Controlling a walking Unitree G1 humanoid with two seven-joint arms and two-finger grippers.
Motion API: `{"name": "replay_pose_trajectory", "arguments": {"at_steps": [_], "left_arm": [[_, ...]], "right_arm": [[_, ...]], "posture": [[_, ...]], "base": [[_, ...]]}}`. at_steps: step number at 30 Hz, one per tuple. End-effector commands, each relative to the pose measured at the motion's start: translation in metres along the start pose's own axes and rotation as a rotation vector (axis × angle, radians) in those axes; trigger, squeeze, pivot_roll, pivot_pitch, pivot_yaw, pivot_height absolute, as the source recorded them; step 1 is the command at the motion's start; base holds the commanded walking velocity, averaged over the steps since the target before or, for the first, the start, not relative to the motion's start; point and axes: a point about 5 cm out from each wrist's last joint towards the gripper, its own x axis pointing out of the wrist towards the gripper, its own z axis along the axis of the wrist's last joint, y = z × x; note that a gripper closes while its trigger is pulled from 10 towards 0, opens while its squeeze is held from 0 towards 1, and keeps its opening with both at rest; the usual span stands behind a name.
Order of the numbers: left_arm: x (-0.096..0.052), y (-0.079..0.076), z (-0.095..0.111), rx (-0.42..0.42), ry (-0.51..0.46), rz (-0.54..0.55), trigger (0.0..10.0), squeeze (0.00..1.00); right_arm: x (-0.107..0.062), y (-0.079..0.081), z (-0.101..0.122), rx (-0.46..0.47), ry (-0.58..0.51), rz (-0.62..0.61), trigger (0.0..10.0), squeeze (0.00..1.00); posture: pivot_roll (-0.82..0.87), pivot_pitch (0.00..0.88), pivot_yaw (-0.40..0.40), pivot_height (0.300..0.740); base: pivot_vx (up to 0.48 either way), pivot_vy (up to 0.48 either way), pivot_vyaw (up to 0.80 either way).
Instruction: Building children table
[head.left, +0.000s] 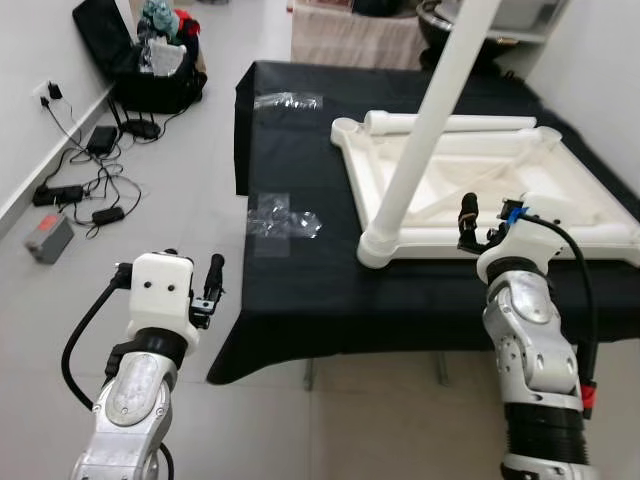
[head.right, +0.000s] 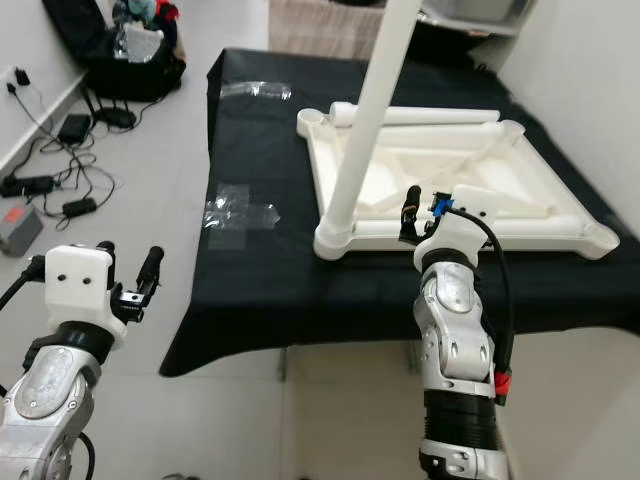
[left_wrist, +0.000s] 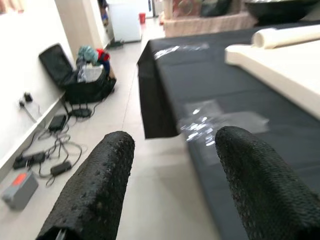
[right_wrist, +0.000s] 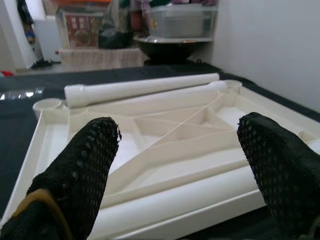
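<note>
A white children's table top lies upside down on a table under a black cloth. One white leg stands upright in the top's near left corner socket. A second leg lies across its far edge. My right gripper hovers at the top's near rim, just right of the standing leg, open and holding nothing; the right wrist view looks between its fingers over the ribbed underside. Off the table's near left corner, over the floor, my left gripper is open and holds nothing.
Two patches of clear tape are stuck to the cloth left of the top. On the floor at left are a black bag, cables and chargers and a grey box. A white wall stands at right.
</note>
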Motion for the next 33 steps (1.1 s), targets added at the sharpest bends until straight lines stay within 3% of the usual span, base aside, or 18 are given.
{"name": "replay_pose_trajectory", "arguments": {"at_steps": [1, 12, 14, 20, 24, 25, 33], "left_arm": [[-0.001, -0.007, -0.004, -0.003, 0.016, -0.025, 10.0, 0.00], [0.000, -0.010, -0.005, -0.036, 0.033, -0.025, 10.0, 0.00], [0.000, -0.010, -0.007, -0.060, 0.047, -0.011, 10.0, 0.00], [-0.003, -0.014, -0.010, -0.068, 0.060, -0.026, 10.0, 0.00], [-0.008, -0.023, -0.016, -0.090, 0.088, -0.082, 10.0, 0.00], [-0.011, -0.030, -0.019, -0.116, 0.108, -0.142, 10.0, 0.00], [-0.024, -0.045, -0.026, -0.107, 0.134, -0.254, 10.0, 0.00]], "right_arm": [[0.001, -0.003, -0.003, -0.007, 0.005, -0.015, 10.0, 0.00], [0.003, -0.002, -0.002, 0.001, -0.001, -0.005, 10.0, 0.00], [0.005, 0.003, -0.004, 0.042, 0.014, 0.060, 10.0, 0.00], [0.008, 0.008, -0.006, 0.036, 0.024, 0.133, 10.0, 0.00], [0.020, 0.004, -0.006, 0.094, 0.043, 0.255, 10.0, 0.00], [0.025, 0.002, -0.007, 0.123, 0.072, 0.348, 10.0, 0.00], [0.029, -0.008, -0.007, 0.172, 0.132, 0.598, 10.0, 0.00]], "posture": [[0.08, 0.129, -0.104, 0.740], [0.08, 0.139, -0.103, 0.740], [0.08, 0.144, -0.103, 0.740], [0.08, 0.145, -0.102, 0.740], [0.08, 0.158, -0.107, 0.740], [0.08, 0.162, -0.108, 0.740], [0.07, 0.168, -0.113, 0.740]], "base": [[0.360, -0.289, 0.00], [0.275, -0.235, 0.00], [0.000, 0.000, 0.00], [0.000, 0.000, 0.00], [0.000, 0.000, 0.00], [0.000, 0.000, 0.00], [0.000, 0.000, 0.00]]}}
